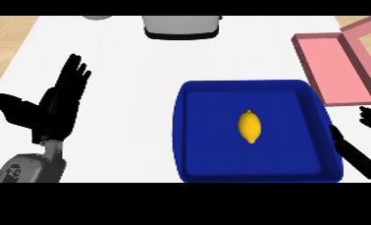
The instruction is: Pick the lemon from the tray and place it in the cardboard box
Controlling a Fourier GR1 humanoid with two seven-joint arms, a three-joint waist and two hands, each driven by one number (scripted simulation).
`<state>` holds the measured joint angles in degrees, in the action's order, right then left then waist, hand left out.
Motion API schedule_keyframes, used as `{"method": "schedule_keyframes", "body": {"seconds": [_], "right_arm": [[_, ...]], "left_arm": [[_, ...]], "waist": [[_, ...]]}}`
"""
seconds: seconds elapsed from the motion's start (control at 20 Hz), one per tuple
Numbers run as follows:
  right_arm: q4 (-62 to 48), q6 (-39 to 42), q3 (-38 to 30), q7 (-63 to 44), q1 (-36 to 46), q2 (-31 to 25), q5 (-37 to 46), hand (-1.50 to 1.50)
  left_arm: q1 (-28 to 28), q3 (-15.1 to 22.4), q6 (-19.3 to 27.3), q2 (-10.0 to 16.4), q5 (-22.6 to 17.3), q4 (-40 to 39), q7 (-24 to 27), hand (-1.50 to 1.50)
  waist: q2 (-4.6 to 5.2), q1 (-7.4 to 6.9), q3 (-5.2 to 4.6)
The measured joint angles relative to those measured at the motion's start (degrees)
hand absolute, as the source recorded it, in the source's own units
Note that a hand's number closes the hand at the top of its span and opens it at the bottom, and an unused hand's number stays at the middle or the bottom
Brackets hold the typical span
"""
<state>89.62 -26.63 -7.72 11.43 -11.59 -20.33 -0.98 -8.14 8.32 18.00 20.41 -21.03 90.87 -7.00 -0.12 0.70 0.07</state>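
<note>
A yellow lemon (250,126) lies near the middle of a blue tray (196,135) at the lower right of the white counter. A pink open box (333,67) sits at the right edge, just beyond the tray's far right corner. My left hand (62,101) rests open at the left, fingers straight and pointing up, well away from the tray. Only some fingers of my right hand (351,151) show at the right edge, beside the tray's right rim, stretched out straight and holding nothing.
A grey appliance (181,26) with a dark base stands at the back centre. Part of a grey round object (96,17) shows at the back left. Wooden floor appears past the counter's left edge.
</note>
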Motion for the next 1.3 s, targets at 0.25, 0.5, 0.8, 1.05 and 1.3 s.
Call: {"method": "schedule_keyframes", "body": {"seconds": [0.25, 0.5, 0.8, 1.05, 1.3], "right_arm": [[6.0, 3.8, 1.8, -3.5, -4.3, -6.3, 5.0, -1.5], [12.5, 13.4, 5.6, -14.9, -7.4, -16.2, 8.5, -1.5], [24.4, 23.2, 9.0, -34.9, -4.9, -21.9, 6.2, -1.5], [29.2, 26.4, 11.8, -46.2, 2.5, -19.4, 5.1, -1.5], [30.2, 28.3, 14.9, -52.9, 8.0, -14.3, 8.0, -1.5]], "left_arm": [[2.6, 0.3, 0.4, -0.9, 1.0, 2.2, 0.6, 0.0], [2.5, 0.5, 0.5, -0.9, 1.5, 2.9, 0.2, 0.0], [2.5, -0.2, -0.2, -1.0, 1.4, 3.3, -0.6, 0.0], [1.5, -1.0, -0.9, -2.2, 2.5, 2.0, -0.4, 0.0], [2.5, -2.0, -2.2, -3.2, 3.8, 2.7, -0.9, 0.0]], "waist": [[-0.01, -0.33, -0.13], [0.09, -0.65, -0.3], [0.1, -0.87, -0.26], [0.14, -0.91, -0.17], [0.12, -0.89, -0.12]]}}
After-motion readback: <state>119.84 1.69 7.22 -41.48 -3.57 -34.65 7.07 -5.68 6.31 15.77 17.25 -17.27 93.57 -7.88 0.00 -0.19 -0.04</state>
